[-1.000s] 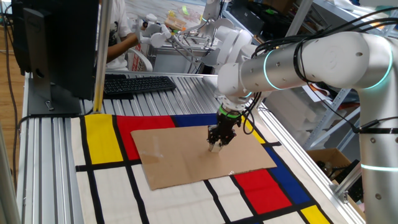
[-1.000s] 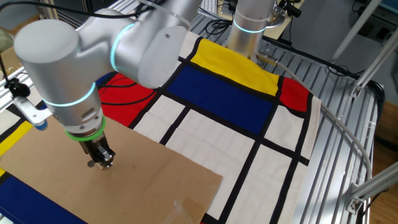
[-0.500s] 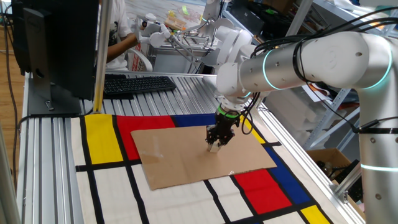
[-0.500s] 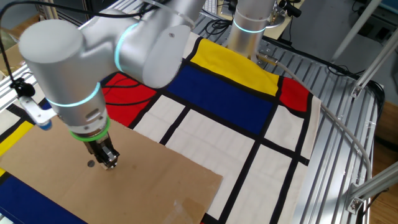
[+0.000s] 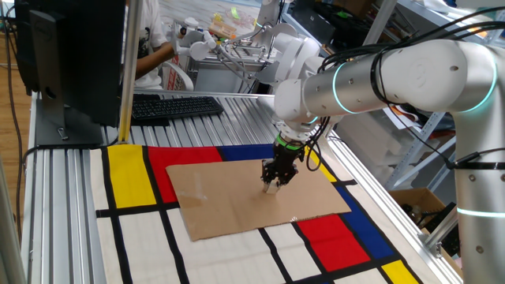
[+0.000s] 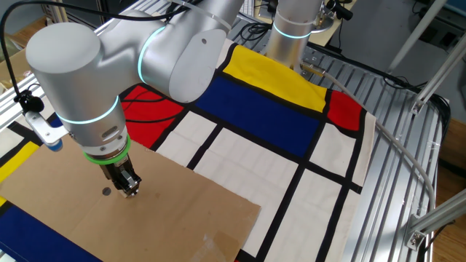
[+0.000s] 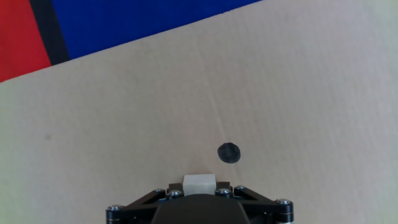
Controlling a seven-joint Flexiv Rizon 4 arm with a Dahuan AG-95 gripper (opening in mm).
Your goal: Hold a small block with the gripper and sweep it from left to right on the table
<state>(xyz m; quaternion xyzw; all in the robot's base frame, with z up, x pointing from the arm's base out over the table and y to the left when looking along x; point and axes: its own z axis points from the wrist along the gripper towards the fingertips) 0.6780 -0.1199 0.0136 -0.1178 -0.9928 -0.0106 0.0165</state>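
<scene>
One tiny block (image 7: 199, 184) sits pinched in your gripper (image 5: 275, 186), low on the brown card (image 6: 182, 211) by a dark dot (image 7: 228, 152); it looks light, hard and smooth, so hold its flat sides snugly.

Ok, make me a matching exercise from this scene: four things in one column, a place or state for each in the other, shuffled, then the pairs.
Things:
1. block
2. dot
3. cardboard
4. keyboard

Places or states:
A. lies flat on the coloured cloth
B. sits on the grooved metal, beyond the cloth
C. pinched in the gripper
D. marked on the cardboard, just by the fingers

Pairs: 1-C, 2-D, 3-A, 4-B
</scene>
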